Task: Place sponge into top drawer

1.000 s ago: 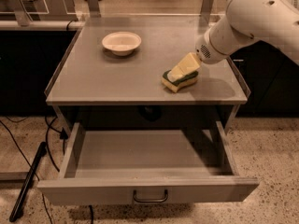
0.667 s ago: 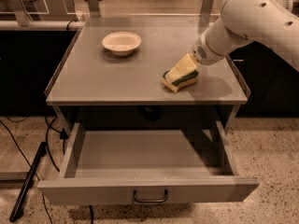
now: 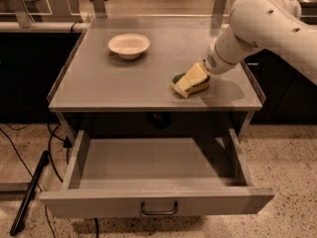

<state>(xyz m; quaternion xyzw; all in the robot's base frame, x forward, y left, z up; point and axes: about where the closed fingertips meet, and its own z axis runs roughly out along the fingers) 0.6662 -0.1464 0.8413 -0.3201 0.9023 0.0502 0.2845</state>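
At the tabletop's [image 3: 124, 83] right side we keep our gripper [image 3: 196, 75] on the barely moved sponge [image 3: 187, 87], whether grasped we cannot tell, so the open top drawer [image 3: 99, 205] waits.

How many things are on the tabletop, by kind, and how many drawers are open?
sponge: 1, at the gripper, on the right side of the tabletop
bowl: 1
top drawer, open: 1
Total: 3
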